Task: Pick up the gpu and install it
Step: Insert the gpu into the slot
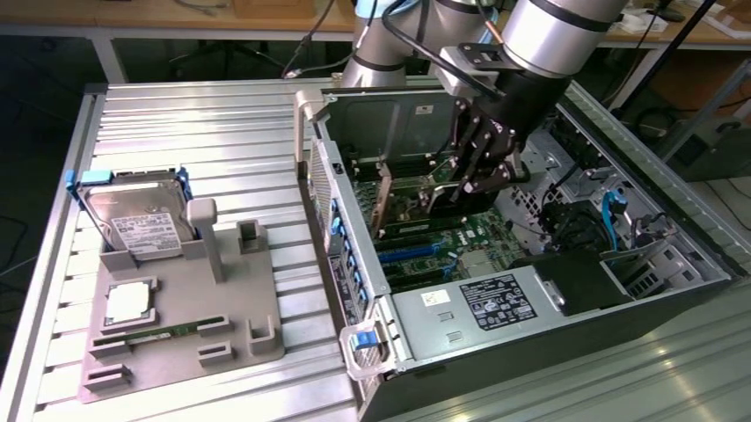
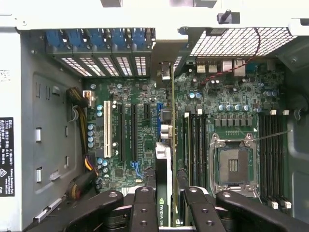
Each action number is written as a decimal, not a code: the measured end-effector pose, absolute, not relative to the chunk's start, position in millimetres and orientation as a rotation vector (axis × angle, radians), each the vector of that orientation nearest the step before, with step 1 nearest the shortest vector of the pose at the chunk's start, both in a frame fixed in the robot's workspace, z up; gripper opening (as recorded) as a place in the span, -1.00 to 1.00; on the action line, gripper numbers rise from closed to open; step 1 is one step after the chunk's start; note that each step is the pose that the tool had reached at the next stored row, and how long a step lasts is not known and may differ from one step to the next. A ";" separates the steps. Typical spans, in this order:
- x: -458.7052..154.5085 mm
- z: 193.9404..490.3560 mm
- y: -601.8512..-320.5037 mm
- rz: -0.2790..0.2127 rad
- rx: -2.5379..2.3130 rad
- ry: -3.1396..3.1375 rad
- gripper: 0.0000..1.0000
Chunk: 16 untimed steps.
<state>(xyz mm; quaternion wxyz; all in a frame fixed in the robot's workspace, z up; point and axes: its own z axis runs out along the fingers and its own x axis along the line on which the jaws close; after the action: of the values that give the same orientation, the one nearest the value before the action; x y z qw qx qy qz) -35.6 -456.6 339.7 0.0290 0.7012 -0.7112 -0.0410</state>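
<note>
My gripper (image 1: 479,180) is down inside the open computer case (image 1: 704,264), above the motherboard (image 1: 470,242). It is shut on the gpu (image 2: 164,159), which I see edge-on in the wrist view as a thin green card with a black part and a green logo label. The card runs from between my fingers (image 2: 145,208) toward the rear slot openings (image 2: 104,65). It hangs upright over the board, between the black expansion slots (image 2: 133,133) and the memory slots (image 2: 193,145). In the exterior view the gpu (image 1: 444,200) is a dark shape under my gripper. Whether its edge touches a slot is hidden.
On the exterior view's left, a grey fixture plate (image 1: 235,303) holds a silver hard drive (image 1: 141,220), a processor chip (image 1: 127,303) and a narrow memory stick (image 1: 158,332). Inside the case are the bare processor socket (image 2: 233,164), cable bundles (image 2: 79,116) and the power supply (image 1: 493,303).
</note>
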 end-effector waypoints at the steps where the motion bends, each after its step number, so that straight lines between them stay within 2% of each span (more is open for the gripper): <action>1: -35.6 338.6 -456.4 -0.127 2.163 -2.194 -0.47; 16: -35.7 330.8 -456.0 -0.131 2.166 -2.196 -0.47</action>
<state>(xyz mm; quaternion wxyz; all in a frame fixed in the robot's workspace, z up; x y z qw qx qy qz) -35.7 -456.0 330.8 0.0273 0.7013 -0.7111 -0.0423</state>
